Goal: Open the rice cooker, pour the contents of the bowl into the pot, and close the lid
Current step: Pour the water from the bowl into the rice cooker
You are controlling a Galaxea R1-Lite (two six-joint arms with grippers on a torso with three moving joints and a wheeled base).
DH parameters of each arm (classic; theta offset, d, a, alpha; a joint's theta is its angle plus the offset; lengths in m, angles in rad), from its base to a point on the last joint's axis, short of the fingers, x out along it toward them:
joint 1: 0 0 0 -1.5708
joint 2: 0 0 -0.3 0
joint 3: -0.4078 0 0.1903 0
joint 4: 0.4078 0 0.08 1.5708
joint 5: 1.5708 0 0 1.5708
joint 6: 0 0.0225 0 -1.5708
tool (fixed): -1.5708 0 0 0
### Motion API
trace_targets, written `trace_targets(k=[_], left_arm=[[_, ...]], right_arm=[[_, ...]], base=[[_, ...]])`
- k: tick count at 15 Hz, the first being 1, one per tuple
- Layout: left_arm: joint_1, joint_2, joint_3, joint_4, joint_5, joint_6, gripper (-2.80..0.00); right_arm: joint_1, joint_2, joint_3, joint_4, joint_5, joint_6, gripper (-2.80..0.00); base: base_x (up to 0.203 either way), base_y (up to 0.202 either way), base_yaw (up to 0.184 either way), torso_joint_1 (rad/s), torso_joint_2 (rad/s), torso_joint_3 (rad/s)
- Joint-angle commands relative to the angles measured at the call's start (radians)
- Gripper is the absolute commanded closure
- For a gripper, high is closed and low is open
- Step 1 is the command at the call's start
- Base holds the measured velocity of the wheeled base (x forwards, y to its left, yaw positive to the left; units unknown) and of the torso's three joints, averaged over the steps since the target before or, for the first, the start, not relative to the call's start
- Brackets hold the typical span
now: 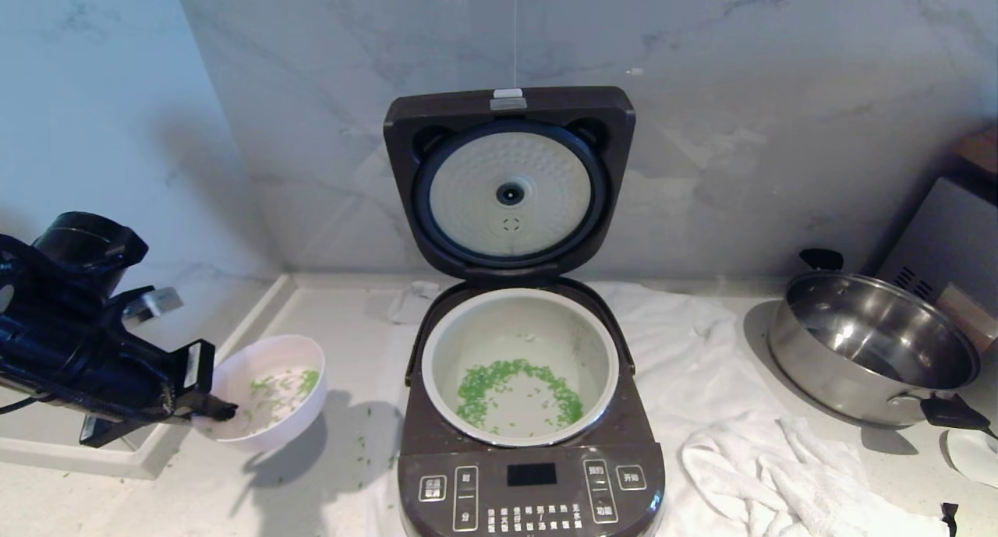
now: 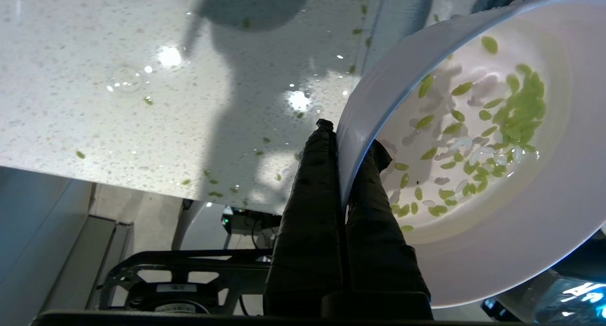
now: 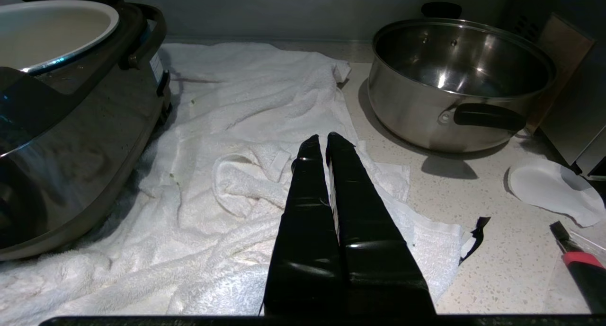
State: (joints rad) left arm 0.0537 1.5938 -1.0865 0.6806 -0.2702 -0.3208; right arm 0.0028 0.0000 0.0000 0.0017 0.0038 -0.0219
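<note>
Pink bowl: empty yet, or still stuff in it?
Not empty. The bowl, gripped at its rim by the left gripper, still holds scattered green bits stuck inside; most lie in the pot.

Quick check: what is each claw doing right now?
Left claw: shut on the rim of the small pale pink bowl, many green bits left inside.
Right claw: shut, empty, over the white towel.

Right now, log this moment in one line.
lid open | left gripper pinching bowl rim | green bits in pot | right gripper idle
</note>
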Motion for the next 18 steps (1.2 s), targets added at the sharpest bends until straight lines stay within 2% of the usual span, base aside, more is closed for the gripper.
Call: trace_targets(k=[1,8,13,18], left_arm=[[-0.054,0.043,-0.068,0.023,-0.001,-0.027,0.0],[-0.149,0.116,-0.224,0.078,0.002,-0.086,0.0],[-0.227,0.177,-0.376,0.15,0.006,-0.113,0.0],[-0.33,0.253,-0.521,0.213,0.006,-0.162,0.0]], right_arm=[[0.0,0.001,0.0,0.0,0.001,-0.001,0.0],[0.0,0.002,0.0,0.0,0.001,-0.001,0.0],[0.0,0.002,0.0,0.0,0.001,0.0,0.0],[0.0,0.002,0.0,0.0,0.001,-0.001,0.0]], base=[[0.0,0.0,0.0,0.0,0.0,0.0],[0.0,0.0,0.0,0.0,0.0,0.0],[0.0,0.0,0.0,0.0,0.0,0.0],[0.0,0.0,0.0,0.0,0.0,0.0]])
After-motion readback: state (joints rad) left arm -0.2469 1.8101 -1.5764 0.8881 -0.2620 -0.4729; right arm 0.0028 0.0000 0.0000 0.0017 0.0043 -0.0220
